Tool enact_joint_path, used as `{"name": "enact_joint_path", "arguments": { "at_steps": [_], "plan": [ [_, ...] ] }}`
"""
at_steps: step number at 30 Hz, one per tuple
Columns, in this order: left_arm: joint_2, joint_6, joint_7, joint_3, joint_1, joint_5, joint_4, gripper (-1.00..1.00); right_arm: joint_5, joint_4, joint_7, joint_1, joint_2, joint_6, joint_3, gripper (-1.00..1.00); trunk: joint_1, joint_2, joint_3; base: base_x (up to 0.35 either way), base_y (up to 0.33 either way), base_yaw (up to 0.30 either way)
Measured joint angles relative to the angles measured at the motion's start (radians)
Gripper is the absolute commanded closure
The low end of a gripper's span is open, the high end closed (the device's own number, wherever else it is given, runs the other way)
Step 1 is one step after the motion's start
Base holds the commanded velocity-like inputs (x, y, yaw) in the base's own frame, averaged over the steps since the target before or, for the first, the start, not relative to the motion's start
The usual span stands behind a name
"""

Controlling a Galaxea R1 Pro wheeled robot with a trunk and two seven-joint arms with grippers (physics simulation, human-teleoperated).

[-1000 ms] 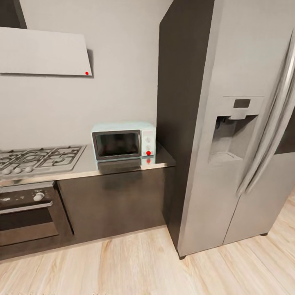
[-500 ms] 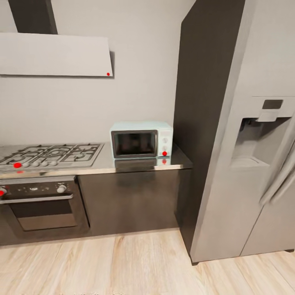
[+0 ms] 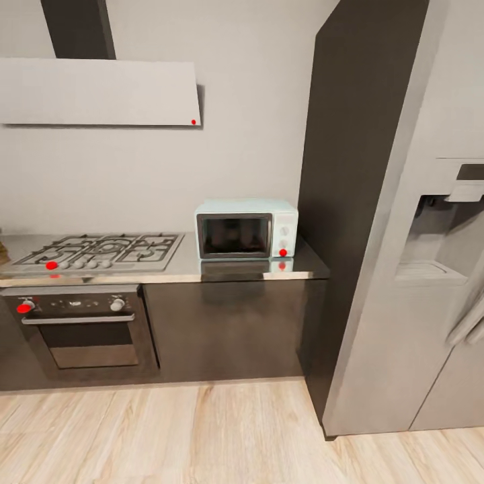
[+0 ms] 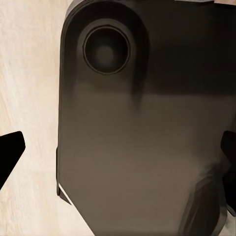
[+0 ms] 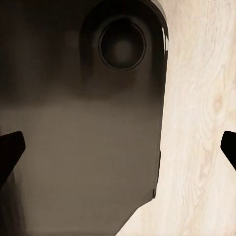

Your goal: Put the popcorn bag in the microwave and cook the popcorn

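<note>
In the head view, the pale blue microwave (image 3: 247, 228) is seen standing on the grey countertop (image 3: 235, 271) at its right end, just beside the dark side panel of the steel fridge (image 3: 410, 222); its dark glass door is shut, two white knobs are set on its right panel, and a red dot is shown below them and mirrored in the glossy slab. To the left of the microwave the gas hob (image 3: 101, 250) is set into the countertop, with a black oven (image 3: 84, 329) built in beneath it and a pale range hood (image 3: 97, 92) mounted on the grey wall above. Dark brown cabinet fronts (image 3: 225, 329) are seen under the microwave, and pale wood plank floor (image 3: 202, 437) is spread before them. A small tan shape is cut off at the far left edge of the countertop; what it is cannot be told. In the left wrist view, the left gripper (image 4: 120, 157) is seen with its dark fingertips spread wide at the picture's edges and nothing held between them, over a dark rounded part of the robot's body (image 4: 142, 128) and the floor. In the right wrist view, the right gripper (image 5: 120, 147) is likewise spread wide and empty above the same dark body and floor.
</note>
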Motion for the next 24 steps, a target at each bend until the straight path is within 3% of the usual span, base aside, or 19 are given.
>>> {"name": "enact_joint_path", "arguments": {
  "at_steps": [4, 11, 16, 24],
  "plan": [
    [0.001, 0.000, 0.000, -0.001, 0.000, -0.001, 0.000, -1.00, 0.003, 0.000, 0.001, 0.000, 0.000, 0.000, 0.001, -1.00, 0.000, 0.000, 0.000, 0.079, -0.014, 0.000],
    [0.003, 0.000, 0.000, -0.001, 0.000, 0.004, 0.000, -1.00, 0.003, 0.000, 0.001, 0.000, -0.001, 0.000, 0.001, -1.00, -0.001, 0.000, 0.000, 0.277, -0.104, 0.000],
    [0.004, 0.000, -0.001, -0.004, 0.000, 0.074, 0.000, -1.00, 0.003, 0.000, 0.001, 0.000, -0.001, 0.000, 0.001, -1.00, -0.001, 0.000, 0.000, 0.302, -0.054, 0.000],
    [0.004, 0.000, -0.001, -0.004, 0.000, 0.087, 0.000, -1.00, 0.003, 0.000, 0.001, 0.000, -0.001, 0.000, 0.001, -1.00, -0.001, 0.000, 0.000, 0.312, -0.002, 0.000]
  ]
}}
